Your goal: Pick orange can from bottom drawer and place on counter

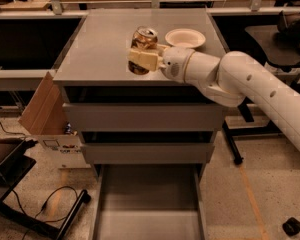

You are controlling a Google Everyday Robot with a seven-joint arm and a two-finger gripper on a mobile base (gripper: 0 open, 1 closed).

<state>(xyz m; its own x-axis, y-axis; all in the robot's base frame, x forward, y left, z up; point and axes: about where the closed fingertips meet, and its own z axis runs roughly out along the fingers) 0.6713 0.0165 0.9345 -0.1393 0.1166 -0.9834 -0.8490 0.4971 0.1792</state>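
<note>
1. The bottom drawer (147,211) is pulled fully out, directly below the front edge of the counter (97,49). Its flat grey floor is exposed.
2. Two upper drawers (145,117) sit closed between the bottom drawer and the counter, one above the other.
3. A cardboard box (42,109) leans open to the left of the counter, below its level. Dark cables (50,199) lie on the floor further down on that side.
4. The white arm (255,86) enters from the right of the counter and reaches across its front right portion.
5. The gripper (144,55) is over the counter, just behind the front edge and near the centre of its width. Its pale fingers (142,60) are closed around the orange can (144,36), gripping the lower body.
6. The orange can is over the counter surface, silver top upward, leaning slightly. Whether its base touches the counter cannot be determined.
7. A white bowl (185,37) rests on the counter toward the right rear, just beside the can and apart from it.
</note>
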